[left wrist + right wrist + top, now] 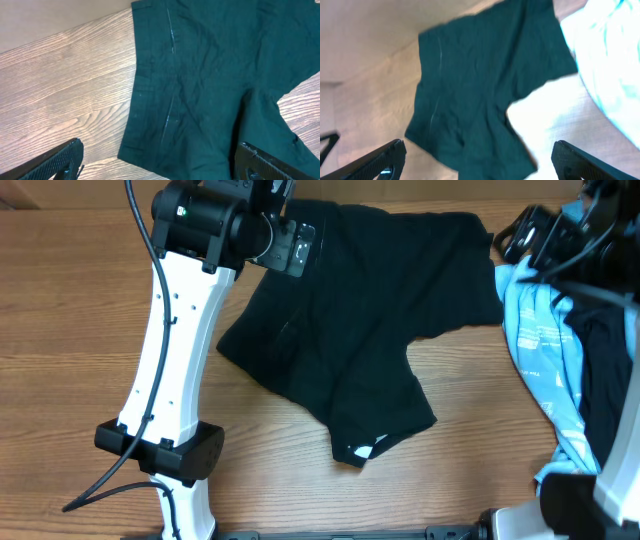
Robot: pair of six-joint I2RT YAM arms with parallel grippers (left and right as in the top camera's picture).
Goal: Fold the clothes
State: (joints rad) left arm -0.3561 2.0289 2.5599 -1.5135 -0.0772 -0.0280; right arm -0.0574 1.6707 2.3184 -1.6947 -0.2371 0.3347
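A plain black pair of shorts [350, 310] lies spread on the wooden table, one leg pointing to the front with a small white label [364, 449] at its hem. It also shows in the left wrist view [210, 85] and the right wrist view [480, 85]. My left gripper [160, 160] is open and empty above the garment's left edge, near the back of the table [285, 225]. My right gripper [477, 157] is open and empty, raised high at the back right; its fingertips show in the overhead view.
A pile of other clothes lies at the right edge: a light blue garment [540, 350] with a black one [605, 370] on it. The light blue one shows in the right wrist view [607, 65]. The left arm's base [165, 450] stands at front left on the wooden table [80, 330].
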